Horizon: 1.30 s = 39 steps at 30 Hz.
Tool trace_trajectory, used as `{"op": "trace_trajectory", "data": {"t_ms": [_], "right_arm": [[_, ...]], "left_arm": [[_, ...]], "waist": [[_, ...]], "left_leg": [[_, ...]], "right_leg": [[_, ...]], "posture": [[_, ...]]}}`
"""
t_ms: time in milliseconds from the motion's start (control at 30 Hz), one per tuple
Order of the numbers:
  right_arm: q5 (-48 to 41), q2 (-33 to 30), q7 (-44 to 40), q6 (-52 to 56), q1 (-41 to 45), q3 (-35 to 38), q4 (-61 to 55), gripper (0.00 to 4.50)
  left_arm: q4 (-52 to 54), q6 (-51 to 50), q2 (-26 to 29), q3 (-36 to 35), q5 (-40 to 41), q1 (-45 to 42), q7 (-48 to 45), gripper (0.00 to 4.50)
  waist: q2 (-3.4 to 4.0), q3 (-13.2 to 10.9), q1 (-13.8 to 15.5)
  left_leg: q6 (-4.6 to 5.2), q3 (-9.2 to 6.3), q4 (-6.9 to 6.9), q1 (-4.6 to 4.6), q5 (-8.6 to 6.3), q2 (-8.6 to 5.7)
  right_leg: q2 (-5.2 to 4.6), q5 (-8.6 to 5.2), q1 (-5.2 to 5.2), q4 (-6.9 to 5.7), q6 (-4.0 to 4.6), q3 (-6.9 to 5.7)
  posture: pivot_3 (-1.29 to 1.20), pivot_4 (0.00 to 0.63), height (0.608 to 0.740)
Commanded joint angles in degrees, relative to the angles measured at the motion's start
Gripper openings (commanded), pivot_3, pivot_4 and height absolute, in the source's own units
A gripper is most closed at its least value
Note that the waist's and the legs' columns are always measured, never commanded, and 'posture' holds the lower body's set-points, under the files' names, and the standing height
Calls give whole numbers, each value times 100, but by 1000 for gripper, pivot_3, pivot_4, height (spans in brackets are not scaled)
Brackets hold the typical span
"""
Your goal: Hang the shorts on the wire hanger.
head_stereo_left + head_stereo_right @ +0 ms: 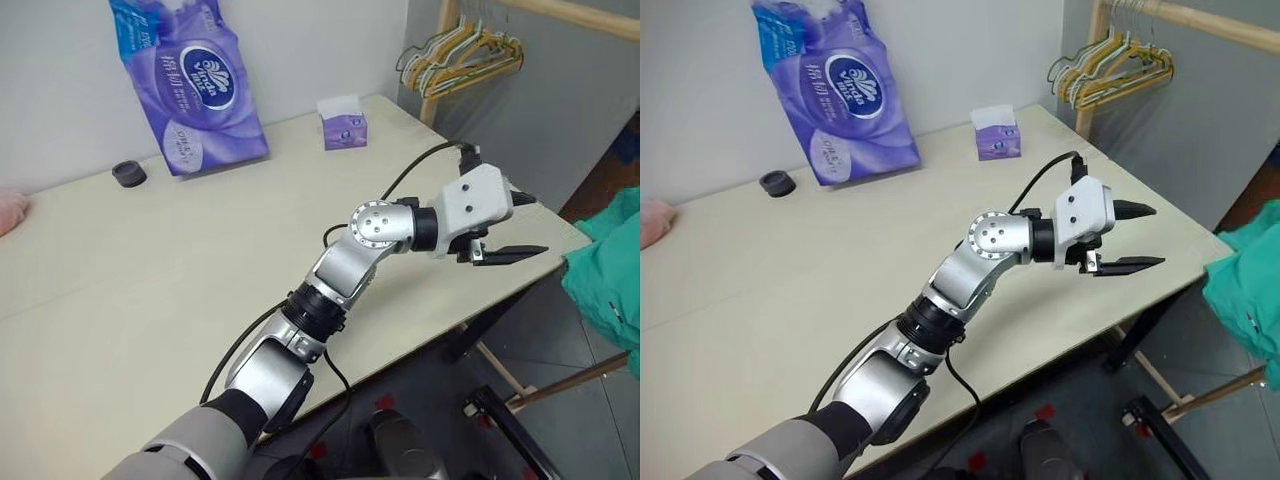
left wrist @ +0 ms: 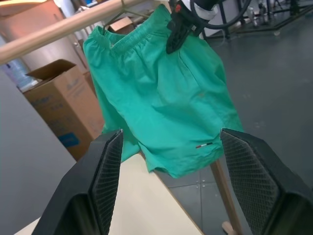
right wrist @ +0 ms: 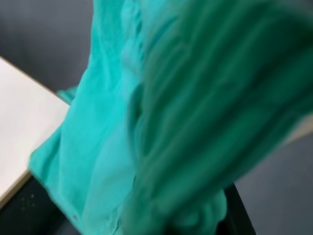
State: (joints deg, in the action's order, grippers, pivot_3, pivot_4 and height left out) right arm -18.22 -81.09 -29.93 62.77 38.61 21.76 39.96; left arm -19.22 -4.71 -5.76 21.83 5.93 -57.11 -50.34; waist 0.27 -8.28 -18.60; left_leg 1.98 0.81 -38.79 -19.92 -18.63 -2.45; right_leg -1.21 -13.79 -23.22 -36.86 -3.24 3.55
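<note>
1. Holding off the table's right end, our right gripper (image 2: 180, 24) has its two black fingers clamped together on the gathered elastic waistband of the teal-green soft cloth shorts (image 2: 164, 98); the garment hangs from that pinch and a wire hanger, legs downward, just past the corner of the cream rectangular table (image 1: 150, 260) and in front of a pale wooden rail (image 2: 58, 29).
2. Our left gripper (image 1: 520, 225) hovers over the table's right edge with its jaws well apart and nothing between them; it points toward the shorts, which stay clear of its fingers (image 2: 105, 181).
3. The single bare-wire hanger also holds up the waistband; a bunch of yellow and green hangers (image 1: 465, 50) hangs on the wooden rack behind the table's far corner.
4. Also present, untouched: a purple plastic tissue pack (image 1: 190, 85); a small purple tissue box (image 1: 343, 125); a small dark round cap (image 1: 129, 174).
5. Risks, as we judge them: the waistband may slip and drop the cloth to the floor; a dangling leg may snag the table corner or the rack's strut; a left grab at loose folds rather than the waistband would leave the shorts bunched.
</note>
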Motion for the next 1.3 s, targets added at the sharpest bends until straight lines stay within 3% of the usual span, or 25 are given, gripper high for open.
{"op": "trace_trajectory", "data": {"t_ms": [33,200,500,700,967,1200,1300], "right_arm": [[336,-232,-380,-357,517,-525,642,0],[472,-180,-724,-181,896,-900,1028,0],[520,-70,-770,-122,1124,-902,934,0],[417,-10,-624,219,1202,-683,628,1675],[288,-35,-285,743,1037,-137,-116,4485],[277,335,351,1451,977,408,-1925,4485],[441,594,663,1232,770,319,-2849,4485]], "left_arm": [[-68,235,-150,-173,120,-338,-69,3328],[-294,289,-324,-263,285,-618,-285,3328],[-726,564,-531,-315,304,-955,-376,3328],[-901,705,-606,-321,307,-1047,-376,3360],[-973,796,-630,-309,318,-1057,-377,3360],[-1005,837,-608,-319,297,-1047,-347,3360],[-945,798,-570,-311,292,-1004,-333,3360]], "waist": [[2,-13,-31],[10,-24,-60],[10,-24,-63],[10,-24,-71],[10,-24,-73],[10,-24,-104],[9,-25,-127]], "left_leg": [[2,3,0,1,-1,0],[9,22,1,8,-6,0],[22,52,0,13,-15,0],[25,63,-1,13,-17,0],[25,64,-1,13,-18,0],[25,66,-1,12,-18,1],[25,64,-2,9,-19,2]], "right_leg": [[0,0,0,0,-1,4],[1,0,-1,-1,-12,24],[1,7,-4,1,-32,52],[0,9,-8,1,-37,61],[0,9,-10,1,-39,64],[0,9,-12,0,-41,65],[0,10,-12,2,-45,65]], "posture": [[-382,151,740],[-371,151,740],[-375,143,740],[-381,136,740],[-391,131,740],[-401,129,740],[-401,129,740]]}}
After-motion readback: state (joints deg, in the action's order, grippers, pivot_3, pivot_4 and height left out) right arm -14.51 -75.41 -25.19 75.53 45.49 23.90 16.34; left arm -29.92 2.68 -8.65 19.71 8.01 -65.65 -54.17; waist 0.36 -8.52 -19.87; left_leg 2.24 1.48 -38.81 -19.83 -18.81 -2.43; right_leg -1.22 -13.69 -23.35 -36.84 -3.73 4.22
